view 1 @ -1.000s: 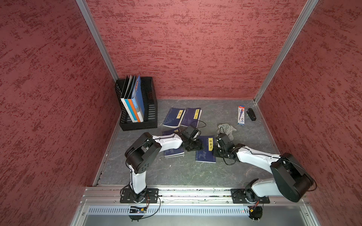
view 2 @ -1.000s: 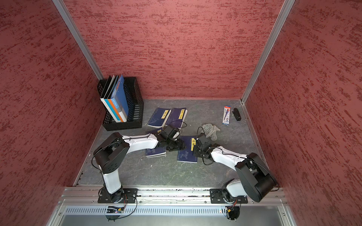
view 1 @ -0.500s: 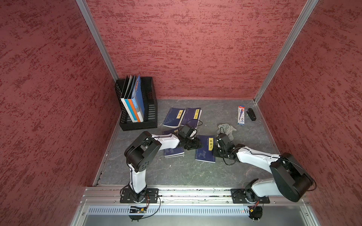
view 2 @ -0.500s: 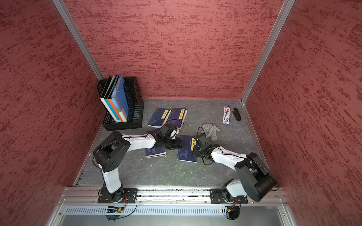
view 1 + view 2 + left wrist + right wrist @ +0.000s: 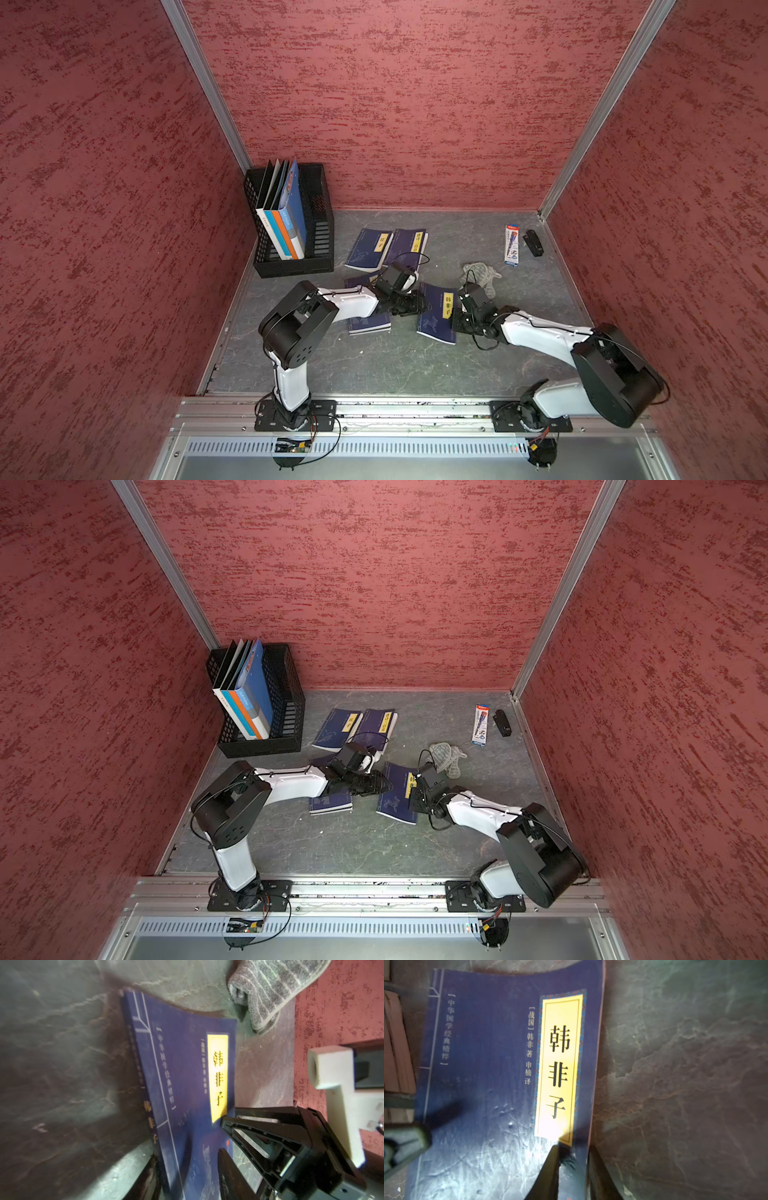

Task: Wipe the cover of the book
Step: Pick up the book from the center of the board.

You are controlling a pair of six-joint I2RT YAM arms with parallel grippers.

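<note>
The book [image 5: 437,312] is dark blue with a yellow title label and is tilted, its spine side raised off the grey floor. My left gripper [image 5: 419,306] [image 5: 187,1159] is open. Its jaws straddle the book's spine edge, one finger [image 5: 225,1167] over the cover and one beside the spine. My right gripper [image 5: 456,322] [image 5: 573,1150] is shut on the book's opposite long edge, near the label's end. A grey cloth [image 5: 480,274] [image 5: 270,991] lies crumpled on the floor just behind the right gripper, touched by neither.
Two similar blue books [image 5: 370,249] [image 5: 409,245] lie further back, and another [image 5: 370,325] sits under my left forearm. A black file basket [image 5: 322,232] with folders stands back left. A pen pack [image 5: 511,245] and a black stapler [image 5: 533,243] lie back right.
The left gripper's jaws have narrowed around the book's spine edge, and its wrist has shifted slightly. The right gripper has stayed put, but the book has turned slightly and its spine side has risen.
</note>
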